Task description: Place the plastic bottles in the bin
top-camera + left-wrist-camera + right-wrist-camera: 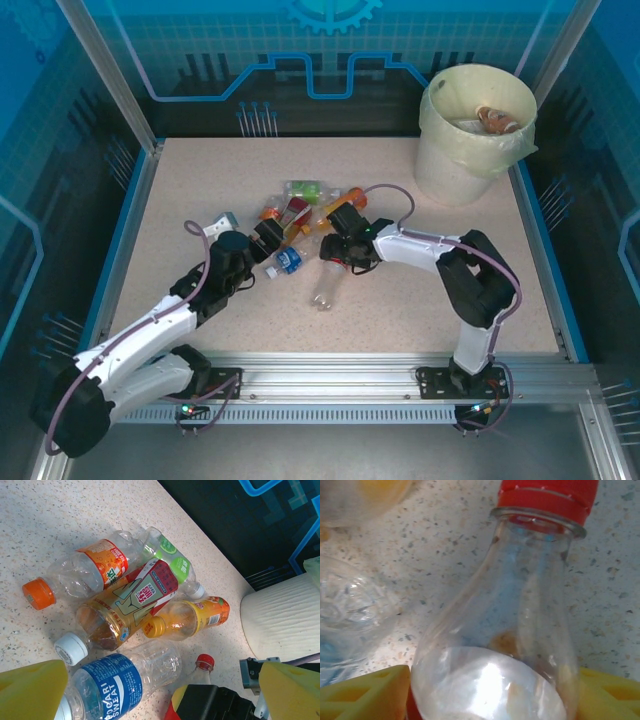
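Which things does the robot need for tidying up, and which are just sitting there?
For the job: orange-capped bottle, green-label bottle, brown tea bottle, yellow-capped bottle, blue-label bottle, red-capped bottle, white bin.

Just part of the place: speckled table, blue walls, metal rail.

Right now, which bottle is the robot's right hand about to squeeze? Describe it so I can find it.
Start at the white bin in the far right corner, then look to the bottle pile mid-table. On its near side the right gripper is about to clamp a clear bottle. It has a red cap and a red label, unlike its neighbours.
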Tool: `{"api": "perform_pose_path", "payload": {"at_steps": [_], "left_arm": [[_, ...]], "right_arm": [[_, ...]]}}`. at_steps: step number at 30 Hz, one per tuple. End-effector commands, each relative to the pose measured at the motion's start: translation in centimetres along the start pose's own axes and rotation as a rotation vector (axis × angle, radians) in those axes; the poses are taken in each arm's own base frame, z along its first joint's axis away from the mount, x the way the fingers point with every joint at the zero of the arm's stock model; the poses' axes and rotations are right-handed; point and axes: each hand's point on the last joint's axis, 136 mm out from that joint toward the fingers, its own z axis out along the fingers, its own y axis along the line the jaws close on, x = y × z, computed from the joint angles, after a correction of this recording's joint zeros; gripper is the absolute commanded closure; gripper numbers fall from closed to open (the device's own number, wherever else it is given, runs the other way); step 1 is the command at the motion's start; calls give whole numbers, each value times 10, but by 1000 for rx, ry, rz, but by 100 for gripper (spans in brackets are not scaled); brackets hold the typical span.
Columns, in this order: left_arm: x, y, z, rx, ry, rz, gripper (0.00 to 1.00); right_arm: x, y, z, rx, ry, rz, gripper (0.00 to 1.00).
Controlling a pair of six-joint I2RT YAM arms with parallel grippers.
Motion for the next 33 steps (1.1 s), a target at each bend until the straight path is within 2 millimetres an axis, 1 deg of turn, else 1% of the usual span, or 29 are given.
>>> {"api": "perform_pose_path", "payload": {"at_steps": [1,4,6,11,14,17,20,28,31,33], "left_arm": [[-4,0,2,-16,-4,-3,1],[-3,0,3,-16,3,-3,1],[-3,-1,3,-16,4,-4,1],[-3,-1,4,-17,7,-6,1],[-2,0,4,-20,8,-6,1],[-3,-1,4,-19,3,-8,1],[-4,-7,5,8,6,-4,1],[4,-46,8,173,67,67,1],[8,-57,12,220,90,76,1],[11,-61,15,241,105,75,1]], "right_arm": [[-8,-10,6,57,0,-6,22],[-12,-16,10,73,-2,17,20],[-15,-18,12,69,1,41,21],[-15,-20,14,30,27,68,32],[-18,-16,6,-7,17,59,38],[-26,-14,-9,-35,-25,49,43],[-38,-12,-29,-61,-93,42,46],[-81,-6,-97,-156,-341,-5,53],[-96,-3,-123,-182,-427,-27,54],[-108,-4,-143,-212,-482,-9,54]]}}
